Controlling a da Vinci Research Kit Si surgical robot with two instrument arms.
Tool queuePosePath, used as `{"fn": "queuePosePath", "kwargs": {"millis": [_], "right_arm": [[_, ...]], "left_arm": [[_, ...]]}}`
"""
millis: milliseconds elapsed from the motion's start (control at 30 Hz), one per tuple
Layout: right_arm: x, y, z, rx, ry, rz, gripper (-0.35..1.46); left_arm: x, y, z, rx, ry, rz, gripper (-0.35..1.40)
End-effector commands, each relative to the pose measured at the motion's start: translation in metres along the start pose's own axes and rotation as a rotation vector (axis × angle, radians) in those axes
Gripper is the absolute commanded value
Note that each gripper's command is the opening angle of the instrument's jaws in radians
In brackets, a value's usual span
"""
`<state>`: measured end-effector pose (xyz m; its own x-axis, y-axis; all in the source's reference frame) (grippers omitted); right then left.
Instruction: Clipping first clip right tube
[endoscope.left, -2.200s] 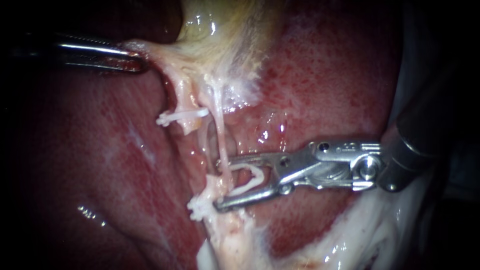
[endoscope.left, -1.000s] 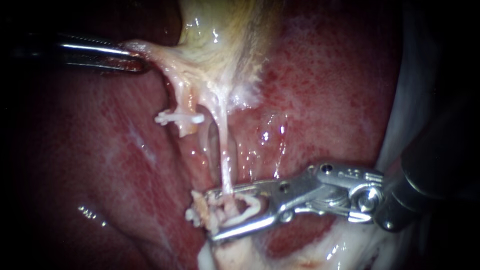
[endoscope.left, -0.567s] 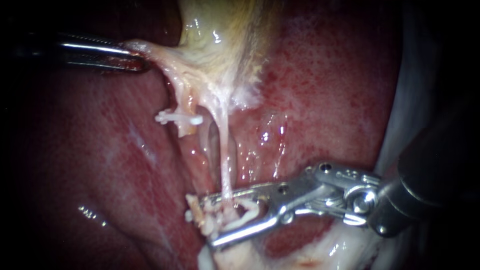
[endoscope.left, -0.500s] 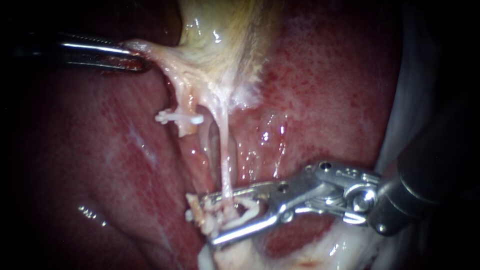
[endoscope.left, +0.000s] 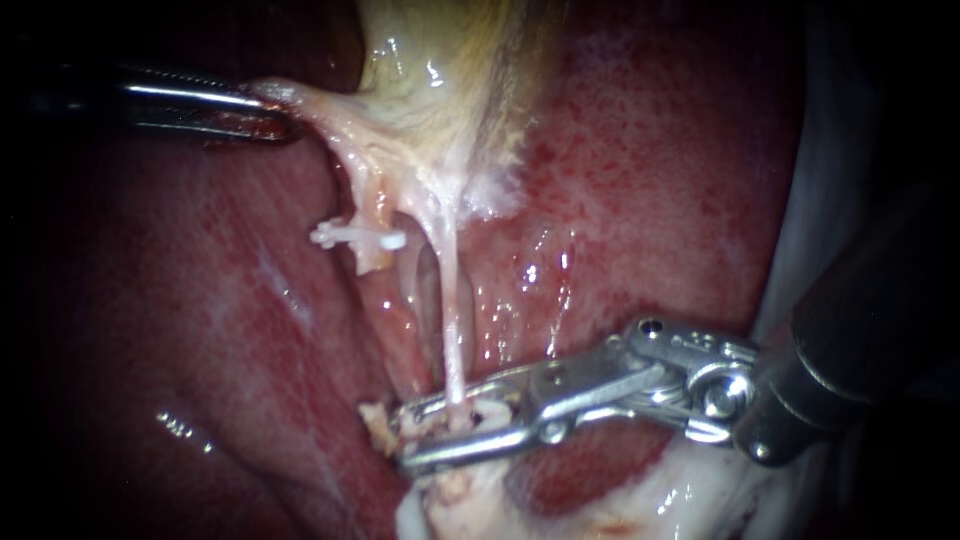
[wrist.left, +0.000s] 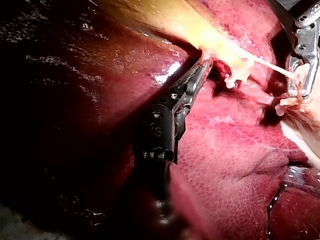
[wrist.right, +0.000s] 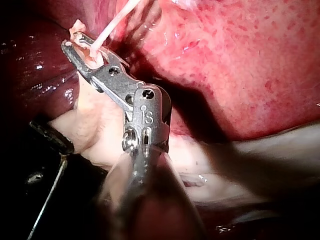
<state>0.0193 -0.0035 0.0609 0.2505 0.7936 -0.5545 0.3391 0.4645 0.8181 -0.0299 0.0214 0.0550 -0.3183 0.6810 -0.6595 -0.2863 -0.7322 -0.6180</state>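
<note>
Crossing the upright right tube (endoscope.left: 452, 330) squarely, the right instrument (endoscope.left: 401, 438) grips its lower end, jaws clamped nearly together.

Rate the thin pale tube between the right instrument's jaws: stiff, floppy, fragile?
Probably floppy: the thin pale tube looks straight only where stretched from yellowish gallbladder to right instrument. Likely slippery: wet sheen. Possibly tears easily: very thin.

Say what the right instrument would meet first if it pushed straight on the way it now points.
The right instrument points at a small pale, frayed clump of tissue just past its tip. It would likely meet that first, then the liver behind. Depth is unclear, so it might pass over the clump.
</note>
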Motion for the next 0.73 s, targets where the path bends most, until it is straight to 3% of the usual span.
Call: {"fn": "queuePosePath", "kwargs": {"millis": [33,100,233,733], "right_arm": [[0.0000,0.0000,0.0000,0.000,0.000,0.009,-0.34],[0.0000,0.0000,-0.0001,-0.003,-0.005,0.027,-0.35],[0.0000,0.0000,-0.0002,-0.031,-0.058,0.028,-0.35],[-0.0001,0.0005,-0.0005,-0.030,-0.058,0.028,-0.35]], "left_arm": [[0.0000,0.0000,0.0000,0.000,0.000,0.000,-0.35],[0.0000,0.0000,0.0000,0.000,0.000,0.000,-0.35],[0.0000,0.0000,0.0000,0.000,0.000,0.000,-0.35],[0.0000,-0.0003,0.0003,0.001,0.000,0.000,-0.35]]}}
